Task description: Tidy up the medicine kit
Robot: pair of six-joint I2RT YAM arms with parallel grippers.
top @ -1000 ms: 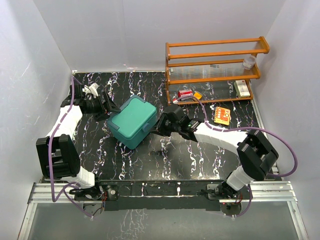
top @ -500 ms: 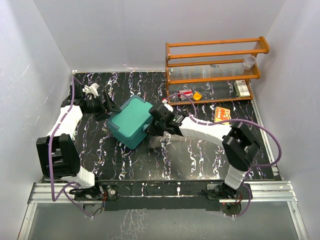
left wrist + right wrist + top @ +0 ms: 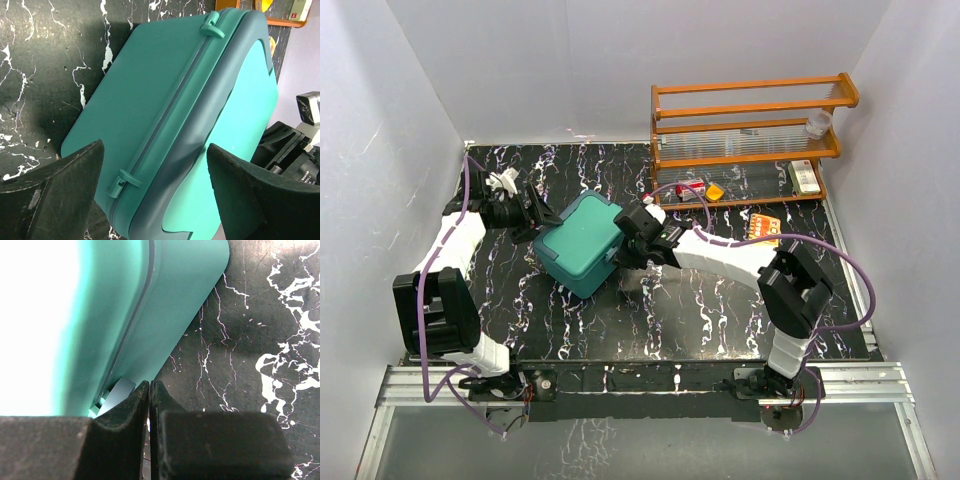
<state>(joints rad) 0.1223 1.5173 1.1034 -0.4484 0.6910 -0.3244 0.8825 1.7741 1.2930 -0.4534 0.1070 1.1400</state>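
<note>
Teal medicine kit [image 3: 582, 243]: we want the spread left gripper [image 3: 535, 218] bracing it while the clenched right gripper [image 3: 150, 385] flicks the latch [image 3: 117, 392].

Marbled table [image 3: 700, 310]: med kit [image 3: 582, 243], rack [image 3: 750, 100], orange packet [image 3: 767, 224].

legible text: none can be read in any view.
small white lettering on the black arm housing [image 3: 301, 173] in the left wrist view is too blurred to make out; printing on the red-and-white box [image 3: 686, 188], the orange packet [image 3: 770, 228] and the white carton [image 3: 805, 177] at the orange rack [image 3: 750, 100] is too small to read.
</note>
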